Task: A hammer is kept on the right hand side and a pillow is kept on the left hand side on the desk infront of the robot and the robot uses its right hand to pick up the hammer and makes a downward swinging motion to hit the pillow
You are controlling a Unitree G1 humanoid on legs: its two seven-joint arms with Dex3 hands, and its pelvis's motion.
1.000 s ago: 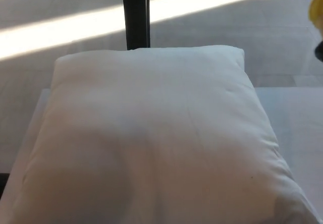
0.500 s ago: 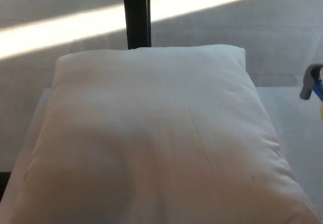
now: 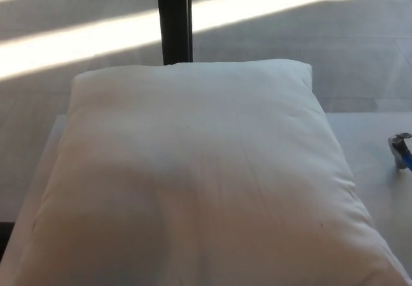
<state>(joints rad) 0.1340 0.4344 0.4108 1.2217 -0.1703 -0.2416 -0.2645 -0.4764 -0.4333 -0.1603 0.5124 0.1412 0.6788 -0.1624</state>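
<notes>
A large white pillow [image 3: 193, 176] fills most of the head view, lying on the white desk [image 3: 370, 138]. At the right edge of the picture only the grey metal head of the hammer [image 3: 400, 147] shows, with a bit of blue handle below it, low over the desk and to the right of the pillow. It is apart from the pillow. Neither of my hands appears in the picture; whatever holds the hammer is cut off by the frame.
A black vertical post [image 3: 174, 19] stands behind the pillow at the far edge. Beyond it lies grey floor [image 3: 290, 47] with bright bands of sunlight. A strip of bare desk shows to the right of the pillow.
The hammer head has come down along the right edge, from the top right corner a second ago, past mid-height, to just above the desk now. The pillow has not moved.
</notes>
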